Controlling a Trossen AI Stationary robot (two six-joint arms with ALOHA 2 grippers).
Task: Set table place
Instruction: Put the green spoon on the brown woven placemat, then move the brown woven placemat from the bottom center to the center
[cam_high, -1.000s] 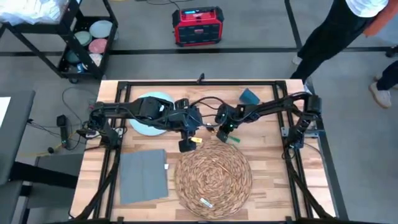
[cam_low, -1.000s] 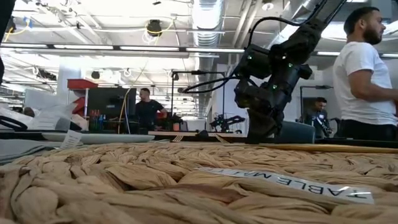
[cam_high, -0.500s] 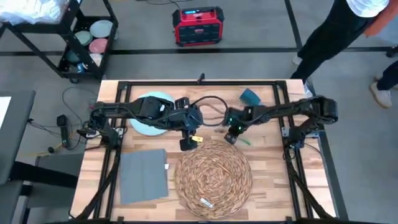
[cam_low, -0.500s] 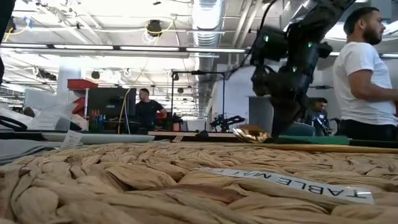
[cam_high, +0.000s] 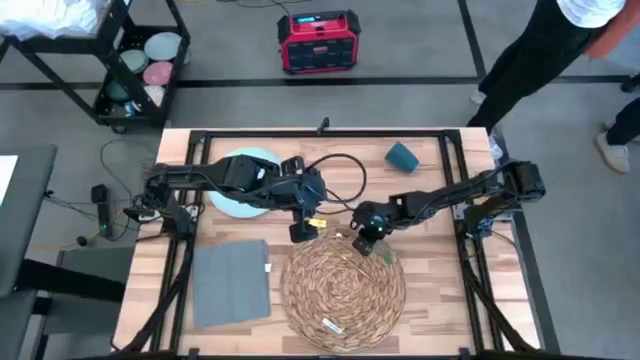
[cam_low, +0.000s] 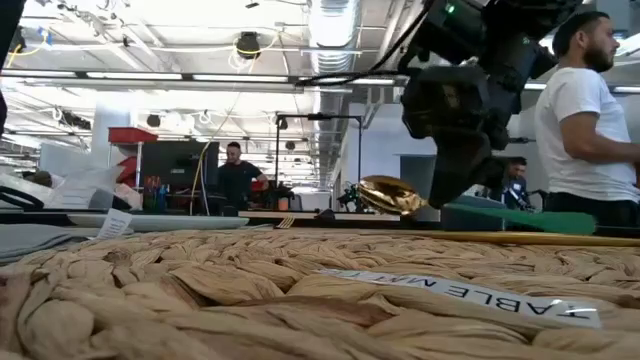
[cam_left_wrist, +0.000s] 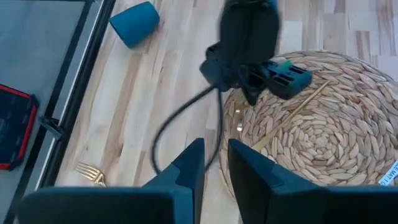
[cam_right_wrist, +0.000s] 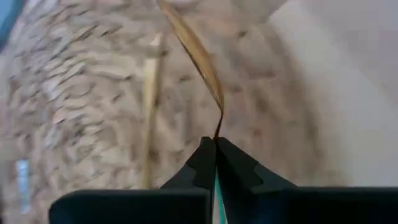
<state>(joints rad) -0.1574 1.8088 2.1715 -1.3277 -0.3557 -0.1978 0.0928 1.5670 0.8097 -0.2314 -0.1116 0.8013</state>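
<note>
Right claw (cam_high: 368, 236), near the centre of the high view, pinches a gold spoon (cam_low: 392, 194) over the wicker placemat (cam_high: 342, 282) on the worktop (cam_high: 432, 270); the low view shows its bowl best. Left claw (cam_high: 298, 232), narrowly parted, hangs at the mat's upper-left edge.

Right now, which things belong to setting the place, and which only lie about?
For the job: placemat, gold spoon in right gripper, blue plate, grey napkin, teal cup, gold fork.
Just lying about: red box, bowls, both off the table.
</note>
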